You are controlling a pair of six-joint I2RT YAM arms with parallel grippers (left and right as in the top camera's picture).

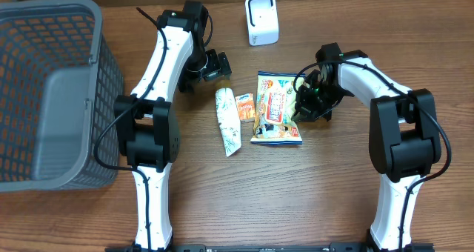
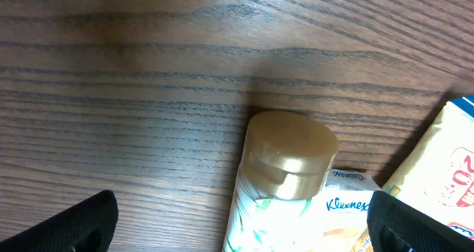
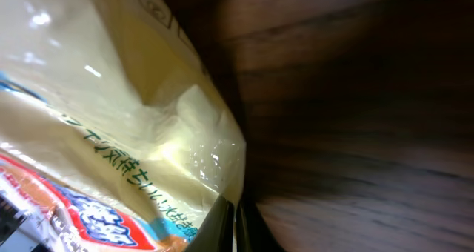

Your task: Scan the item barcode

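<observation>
Currently: snack bag (image 1: 275, 107), centre frame, long axis top-to-bottom, right edge pinched in my right gripper (image 1: 301, 107); left gripper (image 1: 216, 65) spread wide, empty; brown wooden table (image 1: 318, 196).

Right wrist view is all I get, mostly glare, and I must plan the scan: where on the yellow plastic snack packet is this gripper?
Observer: The right gripper is shut on the right edge of the yellow plastic snack packet.
Operator: Where's the scanner?
Observer: The small white scanner stands at the far edge of the wooden table, beyond the packet.
Operator: The other arm?
Observer: The left gripper is open by the gold cap of the white tube.
</observation>
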